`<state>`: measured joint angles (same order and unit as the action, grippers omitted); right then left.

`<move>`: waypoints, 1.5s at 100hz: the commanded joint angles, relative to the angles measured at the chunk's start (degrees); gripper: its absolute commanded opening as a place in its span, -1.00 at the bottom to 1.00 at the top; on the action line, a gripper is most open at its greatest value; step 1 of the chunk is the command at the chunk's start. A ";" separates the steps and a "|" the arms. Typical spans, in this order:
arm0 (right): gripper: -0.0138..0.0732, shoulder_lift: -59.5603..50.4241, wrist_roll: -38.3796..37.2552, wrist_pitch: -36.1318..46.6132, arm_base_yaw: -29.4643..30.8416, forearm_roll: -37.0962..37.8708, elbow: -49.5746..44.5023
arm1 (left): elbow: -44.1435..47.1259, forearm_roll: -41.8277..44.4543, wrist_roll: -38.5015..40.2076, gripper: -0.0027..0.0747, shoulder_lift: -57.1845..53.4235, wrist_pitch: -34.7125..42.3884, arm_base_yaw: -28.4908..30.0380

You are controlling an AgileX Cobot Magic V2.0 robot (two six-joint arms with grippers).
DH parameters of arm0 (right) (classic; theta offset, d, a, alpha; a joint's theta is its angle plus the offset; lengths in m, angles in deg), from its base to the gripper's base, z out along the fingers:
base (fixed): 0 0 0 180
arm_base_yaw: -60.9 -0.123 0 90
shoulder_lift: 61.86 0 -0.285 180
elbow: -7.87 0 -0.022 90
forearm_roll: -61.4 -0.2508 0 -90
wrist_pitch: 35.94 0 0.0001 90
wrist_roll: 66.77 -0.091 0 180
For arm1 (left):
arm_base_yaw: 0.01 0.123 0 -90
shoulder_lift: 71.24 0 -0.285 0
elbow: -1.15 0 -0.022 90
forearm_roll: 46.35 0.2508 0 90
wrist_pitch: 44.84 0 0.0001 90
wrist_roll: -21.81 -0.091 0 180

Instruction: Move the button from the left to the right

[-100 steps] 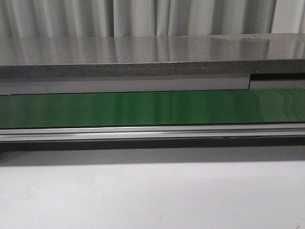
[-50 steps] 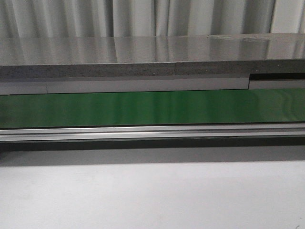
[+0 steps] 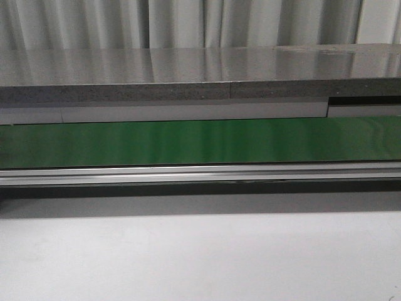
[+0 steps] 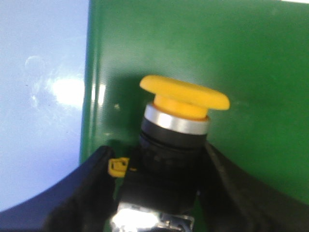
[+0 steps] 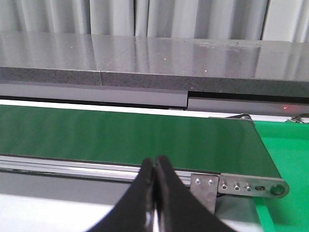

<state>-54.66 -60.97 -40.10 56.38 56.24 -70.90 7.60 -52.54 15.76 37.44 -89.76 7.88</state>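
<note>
Green belt (image 4: 241,72) backs the left gripper (image 4: 159,193), opening around the button (image 4: 181,104); right gripper (image 5: 155,193) pressed together, level, pointing toward 12 o'clock.

One button (image 4: 176,130), between fingers of left gripper (image 4: 159,193); two grippers total, right gripper (image 5: 155,193) pressed together, nothing between; one green belt (image 3: 200,142) ahead of it; one grey ledge (image 3: 200,74)

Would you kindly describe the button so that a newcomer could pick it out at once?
Look at the green surface in the left wrist view. Over it, between the left gripper and its black fingers, sits the button: black body, silver collar and a wide yellow mushroom cap, the only yellow-topped thing there.
</note>
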 commanded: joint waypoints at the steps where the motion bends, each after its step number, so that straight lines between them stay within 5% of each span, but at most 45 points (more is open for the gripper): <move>1: -0.84 -1.23 0.08 4.69 0.09 0.48 0.83 | -1.47 -0.95 0.08 0.48 -2.63 2.03 -0.34; 12: -0.84 -1.23 0.08 4.69 0.09 0.48 0.83 | -1.47 -1.08 0.08 0.76 -2.75 1.92 -0.34; 62: -0.84 -1.23 0.08 4.69 0.09 0.48 0.83 | -0.67 -8.49 -5.41 0.76 -17.65 2.01 -0.34; 84: -0.84 -1.23 0.08 4.69 0.09 0.48 0.83 | 6.36 -9.15 -5.50 0.76 -31.62 10.38 -1.03; 117: -0.84 -1.23 0.08 4.69 0.09 0.48 0.83 | 23.75 -8.30 -6.98 0.75 -54.76 28.12 -10.15; 150: -0.84 -1.23 0.08 4.69 0.09 0.48 0.83 | 42.70 -8.23 -6.98 0.75 -72.88 40.16 -10.54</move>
<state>-54.66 -60.97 -40.10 56.38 56.24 -70.90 48.17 -60.32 8.75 -31.91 -57.21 -2.12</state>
